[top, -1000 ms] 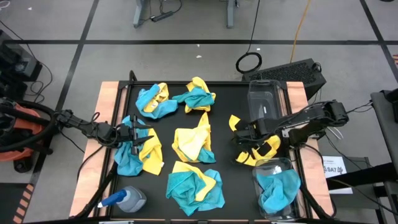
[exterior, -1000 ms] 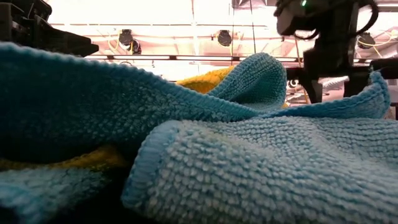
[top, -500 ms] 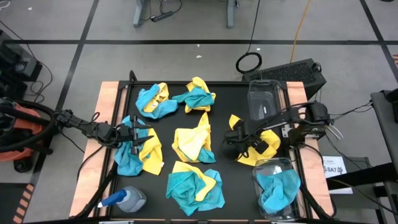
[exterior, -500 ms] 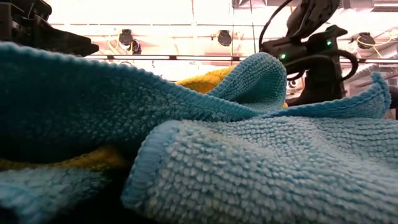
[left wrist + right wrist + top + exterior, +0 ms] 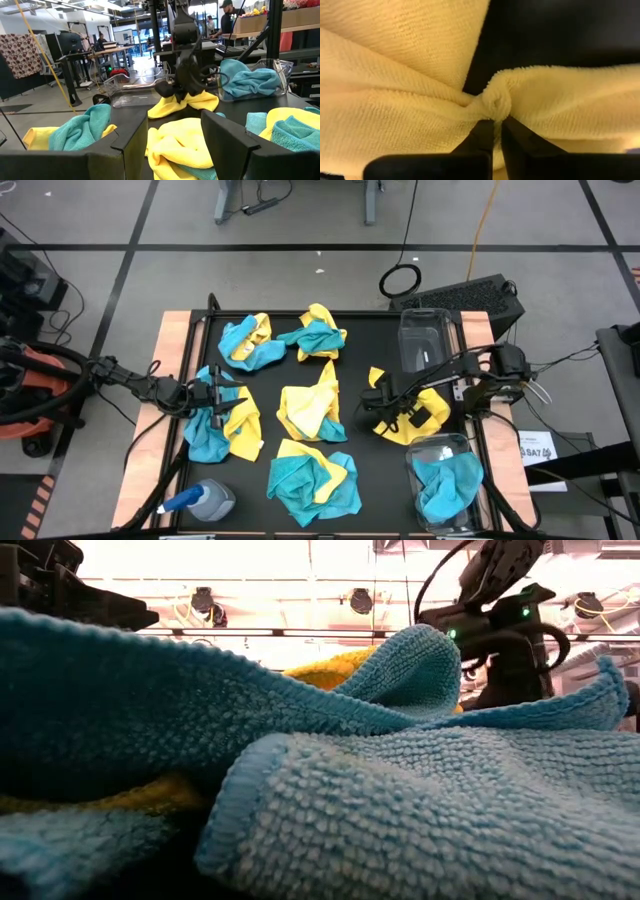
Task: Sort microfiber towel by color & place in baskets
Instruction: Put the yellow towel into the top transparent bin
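Note:
Mixed heaps of yellow and teal microfiber towels lie on the black table, such as those in the middle [image 5: 310, 410] and at the near edge [image 5: 312, 475]. One yellow towel [image 5: 415, 415] lies alone at the right, and my right gripper [image 5: 372, 408] is shut on it. Two clear baskets stand at the right: the far one [image 5: 422, 340] shows nothing inside, the near one [image 5: 445, 480] holds a teal towel. My left gripper [image 5: 172, 145] is open high over the left heap [image 5: 222, 425], with nothing between its fingers. My right gripper pinches a bunched-up fold [image 5: 496, 102] of the yellow towel between its two fingers [image 5: 480, 137], near the towel's left end. The fingers come down at a slant from the table's right. The cloth is gathered into a knot at the fingertips, and the rest of the towel [image 5: 200, 102] lies on the table.
Two more heaps lie at the far side [image 5: 250, 340] [image 5: 318, 332]. A blue-capped spray bottle [image 5: 205, 500] lies at the near left corner. In the low view a teal towel [image 5: 400, 810] fills the foreground and hides most of the table.
My right gripper has gone toward the table's left and down onto the lone yellow towel and has taken hold of it. The towel's cloth has gathered in toward the fingers. My left arm has kept still.

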You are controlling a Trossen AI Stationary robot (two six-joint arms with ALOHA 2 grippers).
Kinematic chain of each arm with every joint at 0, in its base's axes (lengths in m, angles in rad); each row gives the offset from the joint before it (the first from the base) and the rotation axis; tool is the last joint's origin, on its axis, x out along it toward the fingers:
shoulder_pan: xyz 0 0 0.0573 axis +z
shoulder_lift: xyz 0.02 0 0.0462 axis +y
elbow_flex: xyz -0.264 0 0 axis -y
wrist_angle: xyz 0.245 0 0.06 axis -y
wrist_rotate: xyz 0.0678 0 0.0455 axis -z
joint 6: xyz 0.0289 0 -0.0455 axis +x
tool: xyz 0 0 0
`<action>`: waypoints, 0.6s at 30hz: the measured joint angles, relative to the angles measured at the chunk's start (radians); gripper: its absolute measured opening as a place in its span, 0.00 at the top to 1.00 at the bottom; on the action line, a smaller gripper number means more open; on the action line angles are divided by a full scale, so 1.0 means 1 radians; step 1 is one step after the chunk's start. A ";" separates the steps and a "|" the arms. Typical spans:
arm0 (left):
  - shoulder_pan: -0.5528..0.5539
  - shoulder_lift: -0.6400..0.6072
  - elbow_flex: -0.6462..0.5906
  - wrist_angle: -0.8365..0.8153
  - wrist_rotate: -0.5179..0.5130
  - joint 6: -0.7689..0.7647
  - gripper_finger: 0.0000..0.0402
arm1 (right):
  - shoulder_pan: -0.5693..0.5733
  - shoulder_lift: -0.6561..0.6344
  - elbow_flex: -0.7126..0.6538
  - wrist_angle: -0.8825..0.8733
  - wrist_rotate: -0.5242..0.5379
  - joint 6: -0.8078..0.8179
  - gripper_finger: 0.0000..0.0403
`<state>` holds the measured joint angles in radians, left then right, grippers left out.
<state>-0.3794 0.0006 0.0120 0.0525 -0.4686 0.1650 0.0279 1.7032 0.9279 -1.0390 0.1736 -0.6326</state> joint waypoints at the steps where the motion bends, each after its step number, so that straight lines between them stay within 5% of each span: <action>1: 0.000 0.000 0.000 0.000 0.000 0.000 0.52 | 0.000 -0.016 0.000 -0.005 0.000 0.010 0.96; 18: 0.000 0.000 0.000 0.000 0.000 0.000 0.52 | 0.105 -0.366 0.042 -0.094 -0.024 0.161 0.99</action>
<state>-0.3790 0.0009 0.0120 0.0525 -0.4686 0.1650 0.1328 1.3367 0.9698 -1.1330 0.1497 -0.4714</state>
